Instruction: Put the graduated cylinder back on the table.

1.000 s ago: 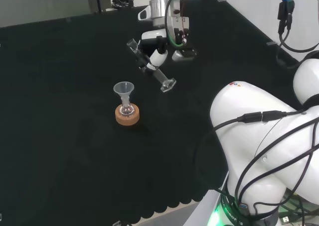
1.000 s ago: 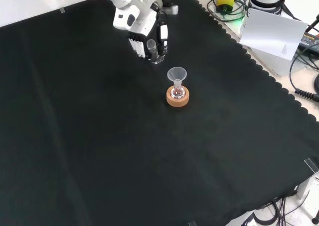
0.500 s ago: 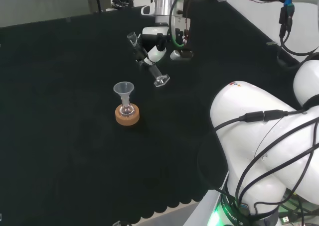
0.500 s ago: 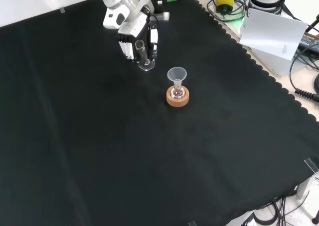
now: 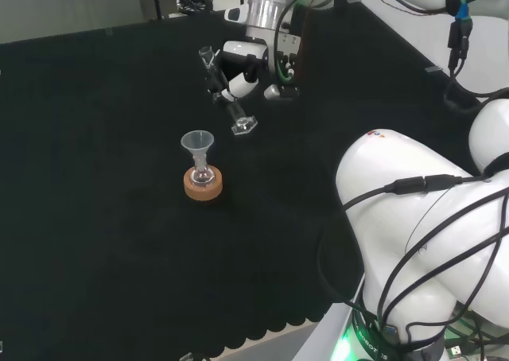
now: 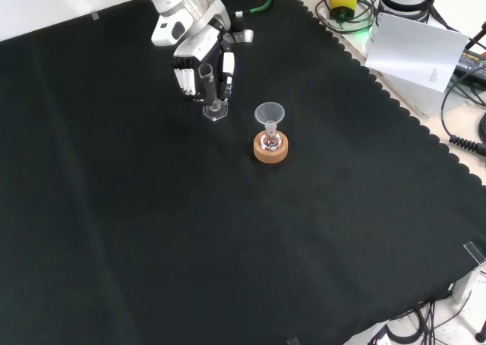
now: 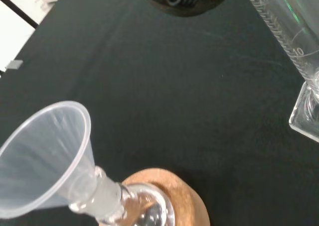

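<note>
1. In the lower middle of the wrist view, close to the camera, stands a round cork ring stand (image 7: 172, 198). It carries a small clear glass flask (image 7: 144, 213), and a clear plastic funnel (image 7: 45, 156) sits in the neck of the flask, leaning toward the lower left corner of that picture.
2. In the head view the same cork ring stand (image 5: 203, 184) is left of the centre of the black cloth (image 5: 95, 178). In the front view it (image 6: 271, 149) lies a little above the centre of the frame.
3. At the right edge of the wrist view the clear glass graduated cylinder (image 7: 294, 42) shows its printed scale and its flat foot.
4. In the head view the graduated cylinder (image 5: 225, 98) is in the upper middle of the frame, tilted, with its mouth to the upper left and its foot to the lower right.
5. In the front view the cylinder (image 6: 211, 93) is up and left of the funnel (image 6: 269, 115), near it but apart. Its foot is clear of the cloth.
6. The black and white hand (image 6: 199, 68) has its fingers curled round the middle of the cylinder and grips it.
</note>
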